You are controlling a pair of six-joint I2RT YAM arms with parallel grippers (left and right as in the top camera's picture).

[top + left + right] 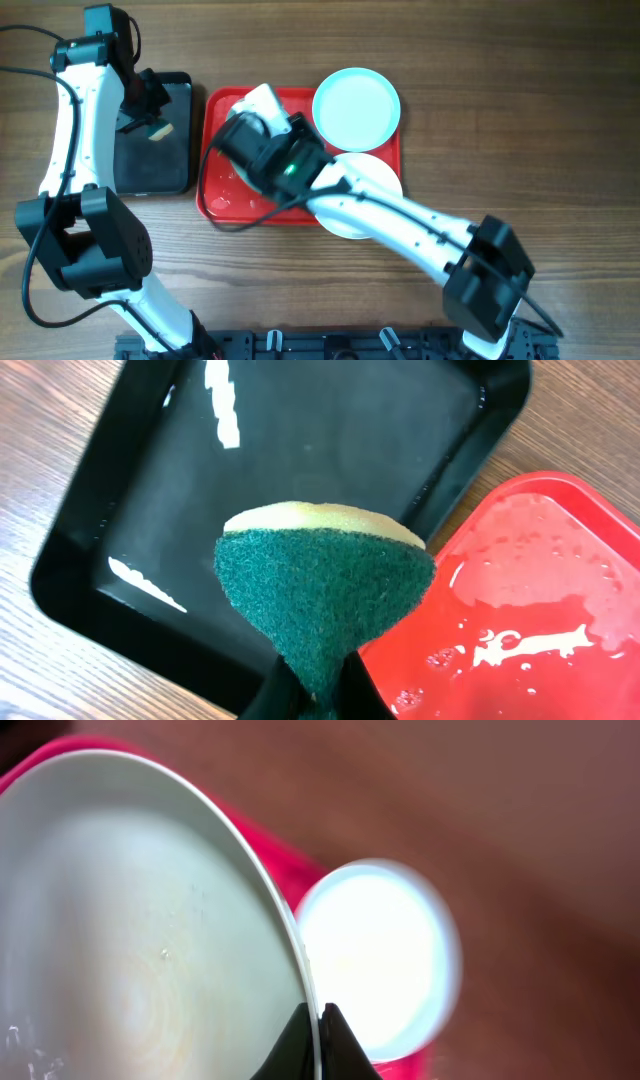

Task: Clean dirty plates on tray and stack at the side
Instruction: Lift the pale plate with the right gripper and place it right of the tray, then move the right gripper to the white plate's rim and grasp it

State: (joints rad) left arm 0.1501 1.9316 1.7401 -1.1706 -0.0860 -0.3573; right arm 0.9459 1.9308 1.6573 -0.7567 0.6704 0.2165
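your left gripper (312,698) is squeezed shut on a sponge (325,595). its wrist view shows the sponge up close, with a rough green side facing the camera and a yellow strip on top. the sponge hangs over the black bin (300,450). the red tray (540,560) sits just beside the bin. in this view you can see drops and little puddles of water on the tray. from above, the sponge is only a small pale spot under the arm.

your right gripper (320,1042) is pinched on the rim of a tilted plate (130,920). its wrist view shows the two dark fingertips close together on the edge. it also shows faint rings and a few wet spots inside the plate. from above you see only a white bit of this plate, over the left half of the tray, because the arm hides the rest.

the far plate (357,108) lies flat at the tray's far right corner, with its edge sticking out past the rim. the right wrist view shows it too, but blurry.

the near plate (372,182) lies at the tray's near right corner, hanging over the edge and partly under the right arm. only the view from above shows it.
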